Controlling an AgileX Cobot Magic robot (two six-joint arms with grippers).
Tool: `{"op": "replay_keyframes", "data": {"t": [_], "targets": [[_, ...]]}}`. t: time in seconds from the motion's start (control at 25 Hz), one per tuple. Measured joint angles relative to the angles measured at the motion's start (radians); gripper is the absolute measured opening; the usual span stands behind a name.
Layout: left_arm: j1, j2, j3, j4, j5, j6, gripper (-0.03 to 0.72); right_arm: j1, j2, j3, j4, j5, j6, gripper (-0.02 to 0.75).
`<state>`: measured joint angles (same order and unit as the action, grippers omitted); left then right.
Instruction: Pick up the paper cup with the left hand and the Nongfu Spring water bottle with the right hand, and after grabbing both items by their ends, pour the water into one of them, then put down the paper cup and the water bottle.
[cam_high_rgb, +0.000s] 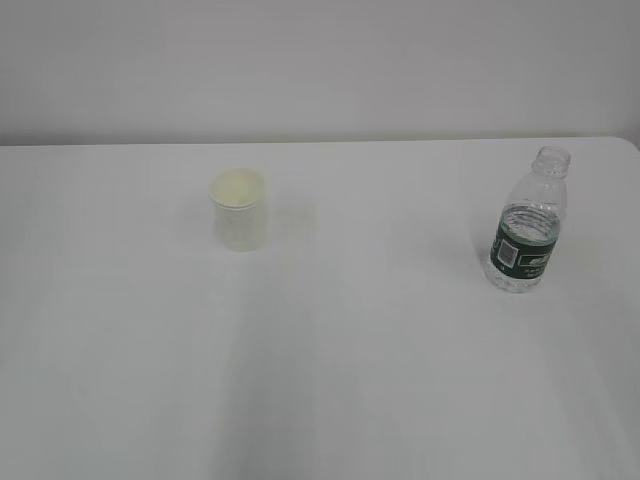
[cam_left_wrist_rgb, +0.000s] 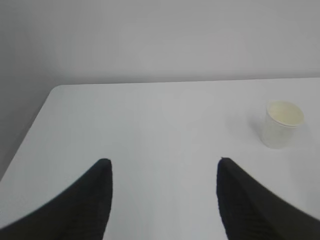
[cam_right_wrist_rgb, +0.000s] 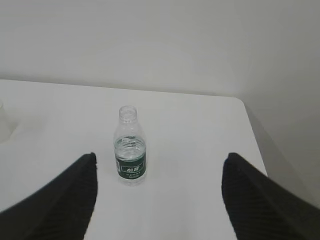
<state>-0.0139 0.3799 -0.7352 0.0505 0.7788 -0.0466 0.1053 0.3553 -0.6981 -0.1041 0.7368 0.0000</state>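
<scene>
Cup (cam_high_rgb: 239, 211): upright, mid-tabletop (cam_high_rgb: 320, 380) toward the far edge, mouth up to receive water; bottle (cam_high_rgb: 528, 222): upright and capless near the far right corner, ready to pour; left gripper (cam_left_wrist_rgb: 162, 200) and right gripper (cam_right_wrist_rgb: 157, 195): jaws apart, empty, each well short of its item.

White table (cam_high_rgb: 320, 400), paper cup (cam_high_rgb: 239, 211) upright (left of middle), capless water bottle (cam_high_rgb: 528, 224) standing right

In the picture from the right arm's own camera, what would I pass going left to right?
Left finger → Nongfu Spring water bottle, standing upright on the white table → right finger. A sliver at the far left edge is too cut off to name.
</scene>
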Motion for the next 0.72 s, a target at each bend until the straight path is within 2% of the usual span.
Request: {"op": "replay_keyframes", "data": {"t": [0.24,0.72], "targets": [[0.0,0.114,0.0,-0.069,-0.129,0.002,0.47,0.0,0.0,0.0,0.0,-0.051,0.0,0.59],[0.0,0.246,0.0,-0.078,-0.42,0.003,0.47,0.0,0.079,0.0,0.0,-0.263,0.0,0.59]]}}
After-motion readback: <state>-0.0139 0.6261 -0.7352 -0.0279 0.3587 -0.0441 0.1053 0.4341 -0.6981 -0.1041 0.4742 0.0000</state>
